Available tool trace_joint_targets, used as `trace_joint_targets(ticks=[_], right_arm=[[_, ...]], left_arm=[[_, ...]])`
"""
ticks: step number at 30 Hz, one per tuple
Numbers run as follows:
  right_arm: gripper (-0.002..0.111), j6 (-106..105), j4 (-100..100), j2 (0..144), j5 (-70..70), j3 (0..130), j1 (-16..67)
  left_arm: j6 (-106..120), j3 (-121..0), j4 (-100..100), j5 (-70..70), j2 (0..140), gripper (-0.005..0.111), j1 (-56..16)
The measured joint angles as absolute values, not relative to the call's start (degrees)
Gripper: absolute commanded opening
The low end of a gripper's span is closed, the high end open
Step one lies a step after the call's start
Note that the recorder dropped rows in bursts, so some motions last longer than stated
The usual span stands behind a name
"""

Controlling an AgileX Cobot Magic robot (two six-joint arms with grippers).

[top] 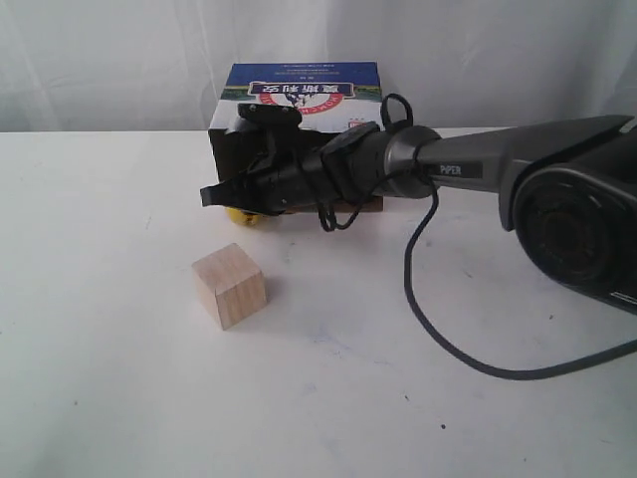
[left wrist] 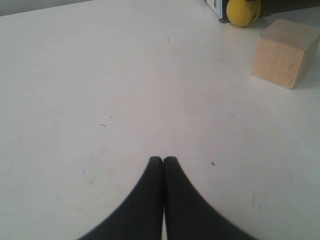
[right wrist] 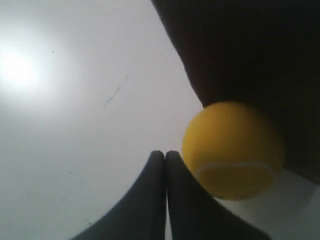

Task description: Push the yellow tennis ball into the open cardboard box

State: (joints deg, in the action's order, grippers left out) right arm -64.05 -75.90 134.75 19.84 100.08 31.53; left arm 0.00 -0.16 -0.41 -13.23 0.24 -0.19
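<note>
The yellow tennis ball rests on the white table at the dark mouth of the open cardboard box, touching the side of my right gripper, which is shut with nothing in it. From the exterior view, the right gripper reaches across in front of the cardboard box and hides most of the ball. The left wrist view shows the ball by the box corner. My left gripper is shut and empty, over bare table well away from the ball.
A pale wooden cube stands on the white table in front of the box; the cube is close to the ball. A black cable trails from the right arm across the table.
</note>
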Motion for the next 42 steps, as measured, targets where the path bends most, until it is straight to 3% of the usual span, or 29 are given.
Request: trace_joint_targets(ticks=[31,42], right_arm=[[0.000,-60.18,-76.13,130.82,10.21,100.97,31.93],[0.000,-59.96,-76.33,135.28,14.97,102.07,39.61]], left_arm=[[0.00,-0.16,-0.41,-13.23,0.24,0.000,-0.19],[0.00,-0.16,-0.41,-13.23,0.24,0.000,-0.19]])
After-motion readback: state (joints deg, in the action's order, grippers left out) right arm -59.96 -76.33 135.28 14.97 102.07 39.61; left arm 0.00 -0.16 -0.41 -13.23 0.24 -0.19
